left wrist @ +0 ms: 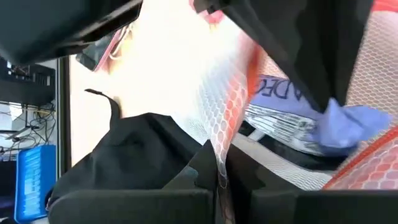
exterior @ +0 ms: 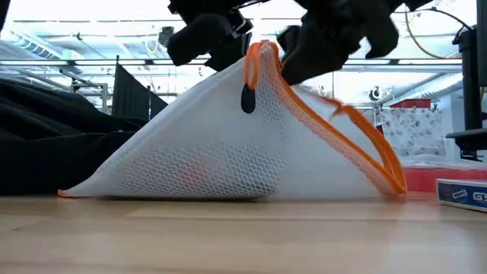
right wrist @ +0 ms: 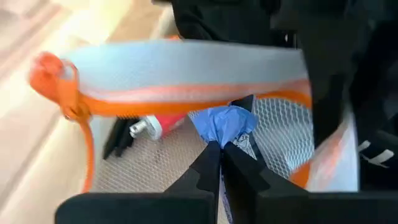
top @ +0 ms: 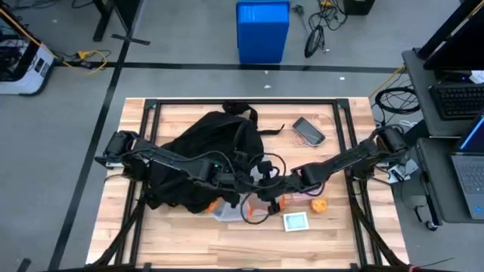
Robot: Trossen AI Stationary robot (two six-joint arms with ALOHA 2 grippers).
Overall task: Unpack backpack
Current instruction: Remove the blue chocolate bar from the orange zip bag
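Your left tool (left wrist: 217,180) clamps the mesh bag (exterior: 228,144); your right tool (right wrist: 221,163) grips what looks like blue packaging (right wrist: 224,124) inside it.

Looks like a robotics lab or workshop. Bare grey concrete floor (top: 189,45) with cables (top: 318,34) snaking around, a blue plastic bin (top: 262,30), and a side desk with a laptop (top: 473,162) and keyboard (top: 460,100). The wooden surface (top: 227,245) sits in a black metal frame (top: 249,101), with industrial ceiling lights (exterior: 68,53) overhead.
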